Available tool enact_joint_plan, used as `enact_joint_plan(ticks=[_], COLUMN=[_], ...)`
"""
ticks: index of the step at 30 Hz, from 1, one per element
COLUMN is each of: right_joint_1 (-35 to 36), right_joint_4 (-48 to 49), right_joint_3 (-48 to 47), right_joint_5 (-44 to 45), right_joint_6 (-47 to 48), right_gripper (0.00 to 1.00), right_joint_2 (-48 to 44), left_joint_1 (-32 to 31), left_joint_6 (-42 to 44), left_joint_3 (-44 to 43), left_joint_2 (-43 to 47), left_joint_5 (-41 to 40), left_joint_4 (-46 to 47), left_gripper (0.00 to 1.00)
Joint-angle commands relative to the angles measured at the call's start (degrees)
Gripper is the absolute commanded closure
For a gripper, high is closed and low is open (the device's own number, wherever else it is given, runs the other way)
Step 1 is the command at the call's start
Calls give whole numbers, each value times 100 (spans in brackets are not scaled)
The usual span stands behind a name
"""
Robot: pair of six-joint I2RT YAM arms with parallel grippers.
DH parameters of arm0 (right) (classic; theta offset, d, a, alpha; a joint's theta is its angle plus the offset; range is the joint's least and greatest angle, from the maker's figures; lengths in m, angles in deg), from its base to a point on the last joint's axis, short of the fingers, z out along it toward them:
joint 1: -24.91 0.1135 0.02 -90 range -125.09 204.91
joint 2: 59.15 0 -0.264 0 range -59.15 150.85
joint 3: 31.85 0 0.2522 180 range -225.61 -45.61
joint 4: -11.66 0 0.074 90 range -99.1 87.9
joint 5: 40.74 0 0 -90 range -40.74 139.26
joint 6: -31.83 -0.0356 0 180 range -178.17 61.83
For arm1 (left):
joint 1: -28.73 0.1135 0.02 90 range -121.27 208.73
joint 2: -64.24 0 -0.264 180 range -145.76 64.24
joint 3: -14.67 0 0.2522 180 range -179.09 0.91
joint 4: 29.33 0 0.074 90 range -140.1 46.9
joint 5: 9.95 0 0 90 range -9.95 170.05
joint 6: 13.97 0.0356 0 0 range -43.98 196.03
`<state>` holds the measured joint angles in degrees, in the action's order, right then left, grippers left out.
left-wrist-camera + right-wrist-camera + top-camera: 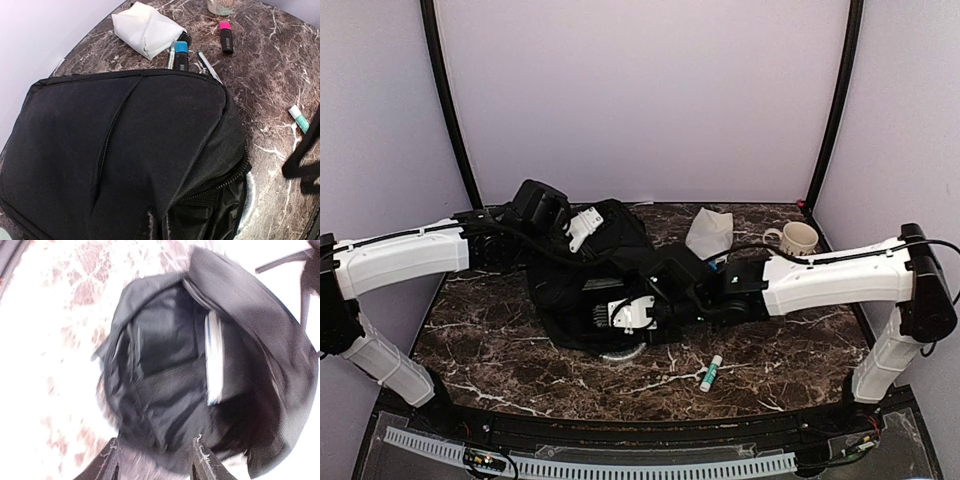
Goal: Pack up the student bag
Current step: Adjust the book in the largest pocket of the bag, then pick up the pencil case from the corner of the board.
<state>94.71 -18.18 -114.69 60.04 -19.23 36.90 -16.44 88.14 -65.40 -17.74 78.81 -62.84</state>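
With the backpack on the left of the counter, the left gripper pinched together at its far edge and the right gripper spread apart over its lining, could snag fabric and drag it.

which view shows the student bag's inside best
Right wrist view: it looks straight into the student bag, showing dark lining and a white item. Left wrist shows mostly outer fabric and zipper; in top external the right arm covers the opening.
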Motion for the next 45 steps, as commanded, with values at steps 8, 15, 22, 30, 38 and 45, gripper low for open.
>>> enact_joint_plan(ticks=[8, 15, 22, 30, 38, 45], right_joint_1=[-2580, -4035, -5282, -5548, -5549, -5522], right_joint_4=[-1383, -1293, -1186, -1506, -1739, -1852], right_joint_3=[-605, -1515, -2426, -3184, -3893, -4173], right_joint_5=[-1396, -763, -1420, -2037, -2152, -2159], right_joint_6=[-1655, -3198, -4174, -4465, -4719, -4784], right_gripper=[58, 54, 43, 43, 40, 41], right_joint_2=[-285, 862, 1861, 2747, 3381, 3693], left_joint_1=[62, 42, -19, -27, -27, -21], left_joint_6=[123, 56, 62, 88, 93, 128], left_joint_3=[477, 407, 381, 356, 337, 309], left_joint_2=[-370, -438, -386, -397, -398, -407], left_joint_5=[929, 1221, 1131, 1135, 1145, 1102], left_joint_4=[378, 252, 197, 184, 173, 154], left_gripper=[100, 100, 100, 100, 100, 100])
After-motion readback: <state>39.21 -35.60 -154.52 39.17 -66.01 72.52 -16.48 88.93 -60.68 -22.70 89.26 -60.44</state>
